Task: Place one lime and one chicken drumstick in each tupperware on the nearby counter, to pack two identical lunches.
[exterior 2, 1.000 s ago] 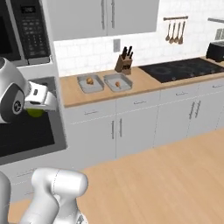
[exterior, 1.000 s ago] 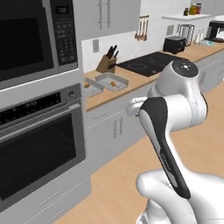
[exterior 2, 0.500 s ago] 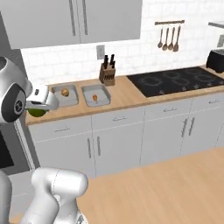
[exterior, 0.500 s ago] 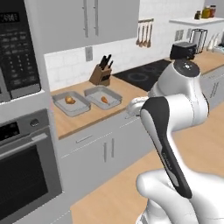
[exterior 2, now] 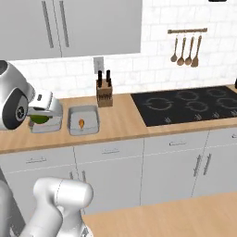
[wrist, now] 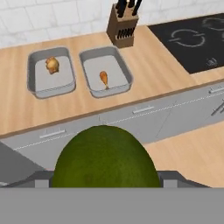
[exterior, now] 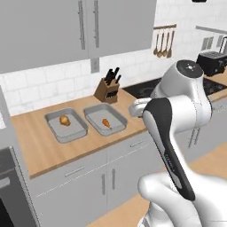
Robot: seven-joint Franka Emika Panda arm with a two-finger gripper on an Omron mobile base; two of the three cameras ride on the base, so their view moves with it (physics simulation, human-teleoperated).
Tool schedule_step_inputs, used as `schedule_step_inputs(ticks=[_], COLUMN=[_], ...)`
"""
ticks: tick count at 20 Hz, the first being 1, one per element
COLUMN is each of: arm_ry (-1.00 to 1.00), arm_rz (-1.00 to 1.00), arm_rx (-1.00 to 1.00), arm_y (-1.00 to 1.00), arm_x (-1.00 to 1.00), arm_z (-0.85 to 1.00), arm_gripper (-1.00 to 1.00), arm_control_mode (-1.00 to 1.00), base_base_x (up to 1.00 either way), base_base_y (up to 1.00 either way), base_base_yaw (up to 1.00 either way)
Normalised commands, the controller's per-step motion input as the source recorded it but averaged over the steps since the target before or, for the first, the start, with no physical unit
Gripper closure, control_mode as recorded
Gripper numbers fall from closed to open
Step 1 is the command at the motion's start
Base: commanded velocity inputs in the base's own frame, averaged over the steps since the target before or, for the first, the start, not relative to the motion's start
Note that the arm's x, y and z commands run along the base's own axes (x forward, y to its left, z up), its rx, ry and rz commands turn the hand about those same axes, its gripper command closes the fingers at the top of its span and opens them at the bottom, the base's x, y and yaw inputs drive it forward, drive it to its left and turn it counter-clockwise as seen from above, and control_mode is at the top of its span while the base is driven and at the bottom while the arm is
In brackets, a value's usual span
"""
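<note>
Lime [wrist: 104, 156], round and dull green, sits clamped between the two fingers of the gripper [exterior 2: 41, 116], filling the lower middle of the hand view; in the right base view it shows as a green ball [exterior 2: 40, 118] tucked under the white hand, above the left part of the counter [exterior 2: 120, 121].

Two grey tupperware trays lie side by side on the light wood counter, close together but apart. The left tupperware [wrist: 36, 87] holds one chicken drumstick [wrist: 52, 64], lying in its far half. The right tupperware [wrist: 122, 85] holds the other drumstick [wrist: 104, 78], near its middle, with the thin bone end pointing toward the near rim. Neither tray has a lime in it.

A wooden knife block [wrist: 123, 26] stands just behind the right tray against the white tiled wall. The black stovetop [exterior 2: 190, 106] is set into the counter farther right, well apart from the trays. Utensils [exterior 2: 187, 47] hang on a rail above it.
</note>
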Motion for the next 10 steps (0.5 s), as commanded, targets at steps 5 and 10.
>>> schedule_step_inputs(ticks=[5,10], arm_ry=[0.00,0.00], arm_rz=[0.00,0.09], arm_rx=[0.00,-0.01], arm_y=[0.00,0.10], arm_x=[0.00,0.60], arm_z=[0.00,-0.59], arm_gripper=[1.00,1.00], arm_control_mode=[1.00,-1.00], base_base_x=[0.96,0.40], base_base_y=[-0.44,-0.01], base_base_yaw=[0.22,0.07])
